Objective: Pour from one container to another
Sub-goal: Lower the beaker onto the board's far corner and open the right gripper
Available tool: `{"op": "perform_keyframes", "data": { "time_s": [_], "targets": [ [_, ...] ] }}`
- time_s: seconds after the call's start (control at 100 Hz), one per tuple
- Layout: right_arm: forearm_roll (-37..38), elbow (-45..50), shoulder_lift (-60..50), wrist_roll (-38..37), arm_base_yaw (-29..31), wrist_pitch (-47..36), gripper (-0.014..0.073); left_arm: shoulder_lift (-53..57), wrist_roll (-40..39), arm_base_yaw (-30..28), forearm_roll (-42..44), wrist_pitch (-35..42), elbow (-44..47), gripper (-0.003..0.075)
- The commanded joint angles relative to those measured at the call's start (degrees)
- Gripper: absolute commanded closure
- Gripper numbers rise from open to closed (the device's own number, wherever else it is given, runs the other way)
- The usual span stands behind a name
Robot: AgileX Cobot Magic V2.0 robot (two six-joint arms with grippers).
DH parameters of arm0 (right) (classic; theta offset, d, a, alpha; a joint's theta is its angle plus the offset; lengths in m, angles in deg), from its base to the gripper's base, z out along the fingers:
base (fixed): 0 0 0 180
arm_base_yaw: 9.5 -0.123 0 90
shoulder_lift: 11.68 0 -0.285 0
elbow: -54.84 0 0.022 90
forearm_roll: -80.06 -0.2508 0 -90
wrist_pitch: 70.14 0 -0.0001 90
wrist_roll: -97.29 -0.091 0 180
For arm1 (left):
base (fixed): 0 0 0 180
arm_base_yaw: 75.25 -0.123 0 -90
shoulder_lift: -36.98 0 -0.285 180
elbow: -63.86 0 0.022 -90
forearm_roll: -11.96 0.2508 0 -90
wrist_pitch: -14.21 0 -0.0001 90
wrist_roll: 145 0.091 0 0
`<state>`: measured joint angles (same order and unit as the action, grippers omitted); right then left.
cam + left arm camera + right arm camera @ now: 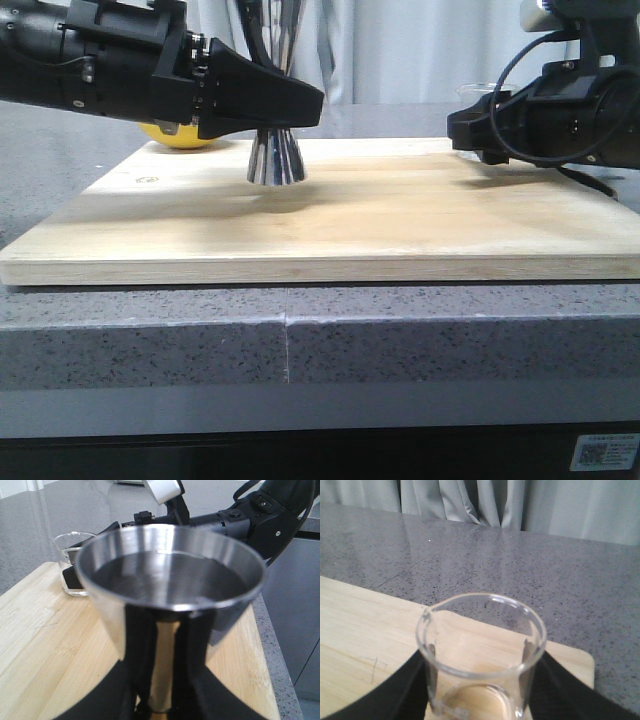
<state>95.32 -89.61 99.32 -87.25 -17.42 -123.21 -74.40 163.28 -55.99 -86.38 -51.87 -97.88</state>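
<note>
Judging by position, pouring has not begun: left gripper [290, 105] clamps the upright jigger [276, 160], right gripper [480, 680] clamps the beaker [481, 650], the jigger held above the board [400, 220].

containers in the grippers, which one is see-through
The beaker in the right hand: clear glass with a pouring lip. The jigger is opaque polished steel.

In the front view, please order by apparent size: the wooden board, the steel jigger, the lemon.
1. Wooden board.
2. Steel jigger, partly hidden by the left end effector.
3. Lemon, mostly hidden, so unsure.
</note>
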Motion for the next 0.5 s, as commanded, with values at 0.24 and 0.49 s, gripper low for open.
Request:
{"op": "perform_keyframes", "data": {
  "time_s": [0.24,0.49],
  "targets": [
    [-0.35,-1.22,-2.74,0.23,0.42,-1.68,0.0146,3.09,-0.64,0.59,-3.55,-6.69,-1.56,0.0739],
    [-0.59,-1.22,-5.09,0.23,0.42,-0.14,0.0141,3.09,-0.64,0.59,-3.55,-6.69,-1.56,0.0739]
  ]
}}
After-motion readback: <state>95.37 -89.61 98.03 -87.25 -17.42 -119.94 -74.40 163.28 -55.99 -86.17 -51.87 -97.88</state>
